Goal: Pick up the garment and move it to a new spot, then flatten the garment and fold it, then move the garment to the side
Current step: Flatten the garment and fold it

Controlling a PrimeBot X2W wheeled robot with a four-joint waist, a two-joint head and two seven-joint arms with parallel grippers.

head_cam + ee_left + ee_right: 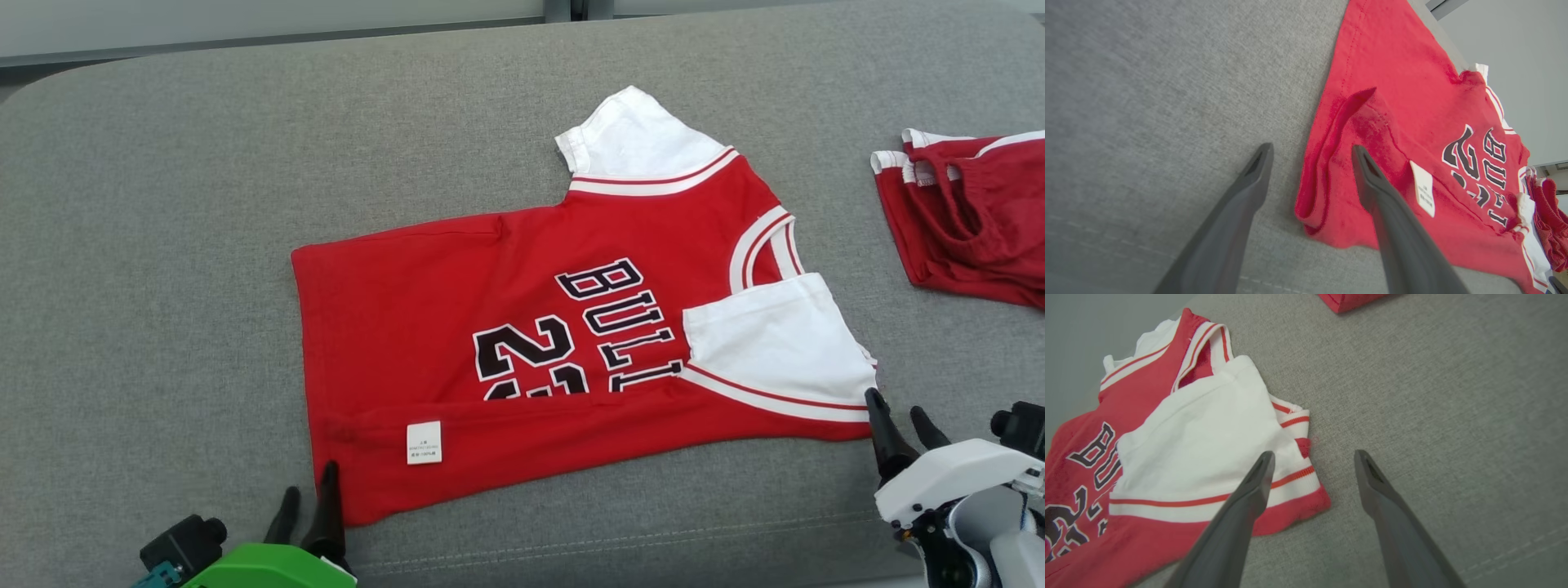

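Left gripper (310, 490) wide open, empty, at hem corner of red cloth jersey with white sleeves (457, 327); jersey lies mid grey fabric cushion (163, 245), near edge folded over; right gripper (896, 407) agape, empty, beside sleeve; risk: fingertip snags cloth, undoing fold.

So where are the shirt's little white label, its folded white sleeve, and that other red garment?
white label (424, 442): head view, tag's centre.
folded white sleeve (775, 335): head view, sleeve's middle.
other red garment (971, 233): head view, its bunched middle.
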